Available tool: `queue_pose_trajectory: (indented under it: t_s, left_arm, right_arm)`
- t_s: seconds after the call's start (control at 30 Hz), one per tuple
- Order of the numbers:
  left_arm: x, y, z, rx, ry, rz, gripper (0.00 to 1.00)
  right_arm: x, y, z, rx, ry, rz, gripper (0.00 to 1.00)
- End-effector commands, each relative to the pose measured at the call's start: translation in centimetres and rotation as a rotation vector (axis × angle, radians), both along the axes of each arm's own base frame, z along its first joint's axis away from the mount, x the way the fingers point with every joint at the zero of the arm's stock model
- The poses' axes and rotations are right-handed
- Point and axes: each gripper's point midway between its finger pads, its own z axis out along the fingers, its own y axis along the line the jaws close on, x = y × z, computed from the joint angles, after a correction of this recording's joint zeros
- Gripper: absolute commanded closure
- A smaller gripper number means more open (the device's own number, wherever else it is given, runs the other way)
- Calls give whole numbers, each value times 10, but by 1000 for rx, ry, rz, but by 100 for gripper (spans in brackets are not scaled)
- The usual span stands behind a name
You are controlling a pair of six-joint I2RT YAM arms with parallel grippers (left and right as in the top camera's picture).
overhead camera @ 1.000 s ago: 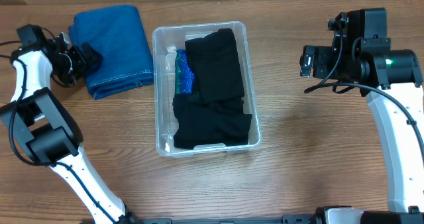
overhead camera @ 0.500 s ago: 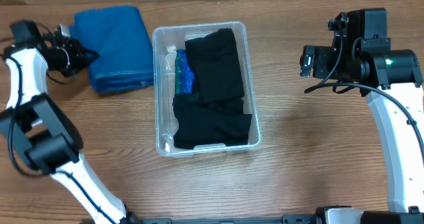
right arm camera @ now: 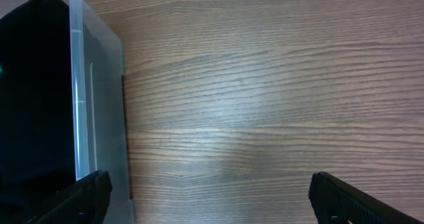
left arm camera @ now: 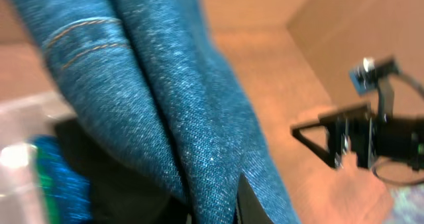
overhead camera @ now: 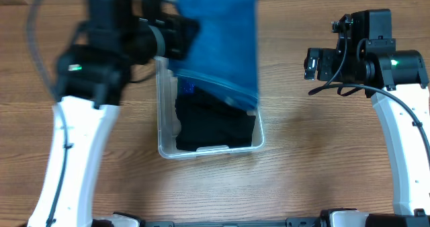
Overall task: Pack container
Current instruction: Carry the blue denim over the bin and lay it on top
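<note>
Your left gripper point(overhead camera: 180, 35) is raised over the far end of the container point(overhead camera: 161, 129) with the folded jeans point(overhead camera: 225, 46) hanging from it. Its fingers are buried in the denim in the wrist view, but the cloth is off the table point(overhead camera: 322, 160) and hangs from that hand alone, so read it as clamped on the fold. Holding it high makes sense: the hanging edge has to clear the rim before it can go down. The container sits mid-table, slightly left of centre, open side up, its long axis running near to far. The jeans hang roughly along that same axis, covering the far half, which suits a flat lay. Black clothes point(overhead camera: 215, 129) already fill the floor, and a blue-green bundle point(left arm camera: 50, 177) sits against the left wall, so the denim would probably go on top as the upper layer. The low edge of the jeans reaches toward the right wall; watch that it does not drape outside. Your right gripper point(right arm camera: 212, 207) is parked well right of the container, fingers spread wide and empty, out of the way.
</note>
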Motion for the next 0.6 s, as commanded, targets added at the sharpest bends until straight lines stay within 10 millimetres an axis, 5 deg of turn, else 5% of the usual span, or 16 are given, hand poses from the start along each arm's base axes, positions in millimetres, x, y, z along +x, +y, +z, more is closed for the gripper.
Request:
queue_pose_trajectory:
  t_s: [0.0,0.13,0.27,0.43,0.53,0.57]
  left_arm:
    - [1,-43,-9,43,2,18,96]
    - [2,-90,-59,98,105,-74,96]
    - [5,-102,-86,131,161,-93,96]
    - [4,-87,-102,204,205,-40,96]
    - [1,-44,-126,387,269,94,92]
    - [-2,-18,-135,482,297,165,13]
  right_arm:
    - [0,0,3,3,-10,-1,0]
    - [0,0,3,3,-10,-2,0]
    - [0,0,3,2,-10,-1,0]
    - [0,0,3,2,-10,-1,0]
    - [0,0,2,2,-9,-1,0]
    - [-1,0,2,2,-7,-1,0]
